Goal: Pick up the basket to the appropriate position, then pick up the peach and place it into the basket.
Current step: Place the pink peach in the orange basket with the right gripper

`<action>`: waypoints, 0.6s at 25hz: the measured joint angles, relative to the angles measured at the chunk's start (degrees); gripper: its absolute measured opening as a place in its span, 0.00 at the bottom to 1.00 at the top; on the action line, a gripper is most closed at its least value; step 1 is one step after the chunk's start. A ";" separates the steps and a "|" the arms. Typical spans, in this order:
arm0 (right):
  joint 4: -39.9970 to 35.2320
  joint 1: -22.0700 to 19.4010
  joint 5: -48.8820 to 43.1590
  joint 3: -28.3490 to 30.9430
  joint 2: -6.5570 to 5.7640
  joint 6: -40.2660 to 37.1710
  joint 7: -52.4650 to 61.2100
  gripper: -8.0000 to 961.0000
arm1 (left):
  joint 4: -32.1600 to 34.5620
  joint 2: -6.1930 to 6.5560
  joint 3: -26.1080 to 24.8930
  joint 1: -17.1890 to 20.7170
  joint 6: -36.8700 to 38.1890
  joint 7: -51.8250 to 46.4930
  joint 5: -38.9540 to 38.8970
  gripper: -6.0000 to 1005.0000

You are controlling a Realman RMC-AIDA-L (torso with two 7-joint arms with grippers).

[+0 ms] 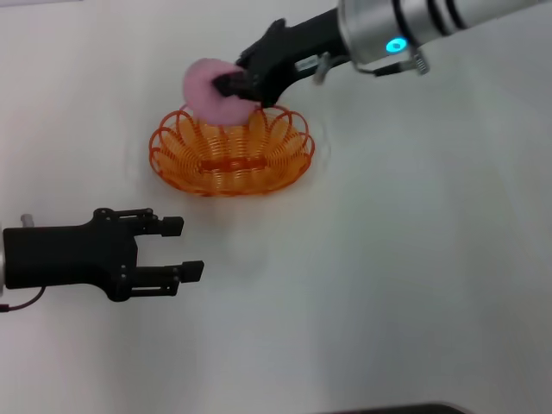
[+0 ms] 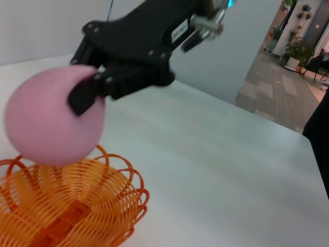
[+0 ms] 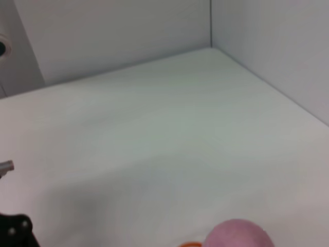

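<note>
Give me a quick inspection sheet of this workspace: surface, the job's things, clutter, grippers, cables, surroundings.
Surface: white table, plain.
Job's things: orange basket resting on the table; peach held above the basket's far rim, not yet inside.
Clutter: nothing seen.
Grippers: right gripper shut on the peach over the basket; left gripper open, near side of the table, apart from the basket.
Cables: thin dark cable at the left arm's rear.
Surroundings: white walls behind the table; a corridor with potted plants in the left wrist view.
</note>
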 joint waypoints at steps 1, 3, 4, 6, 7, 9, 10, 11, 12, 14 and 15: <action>2.14 0.40 1.85 -0.52 0.04 1.39 -1.69 0.12 | -0.07 0.00 -0.03 -0.14 -0.09 0.02 -0.01 0.75; 4.64 0.85 4.71 -1.36 0.11 3.11 -4.05 0.12 | -0.11 0.00 0.00 -0.19 -0.13 0.02 -0.02 0.75; 5.49 0.98 5.80 -1.80 0.14 3.50 -4.84 0.12 | -0.12 0.00 0.04 -0.19 -0.14 0.03 -0.02 0.75; 6.09 1.09 7.04 -2.39 0.14 3.99 -5.38 0.13 | -0.17 0.00 0.10 -0.20 -0.14 0.04 -0.03 0.75; 6.12 1.10 7.27 -2.49 0.14 4.15 -5.39 0.13 | -0.19 0.00 0.10 -0.21 -0.14 0.06 -0.03 0.75; 6.16 1.11 7.34 -2.54 0.13 4.15 -5.39 0.13 | -0.21 0.00 0.12 -0.22 -0.14 0.10 -0.03 0.75; 6.18 1.11 7.42 -2.54 0.13 4.15 -5.39 0.13 | -0.21 0.00 0.12 -0.22 -0.14 0.11 -0.03 0.75; 6.18 1.11 7.54 -2.54 0.13 4.11 -5.40 0.14 | -0.21 0.00 0.14 -0.22 -0.15 0.11 -0.03 0.75; 6.18 1.10 7.75 -2.57 0.12 3.96 -5.43 0.14 | -0.21 0.00 0.19 -0.22 -0.14 0.11 -0.03 0.75; 6.17 0.99 8.07 -2.61 0.12 3.65 -5.48 0.14 | -0.21 0.00 0.27 -0.20 -0.14 0.11 -0.03 0.75; 6.17 0.95 8.18 -2.63 0.10 3.53 -5.48 0.14 | -0.21 0.00 0.29 -0.17 -0.14 0.11 -0.03 0.75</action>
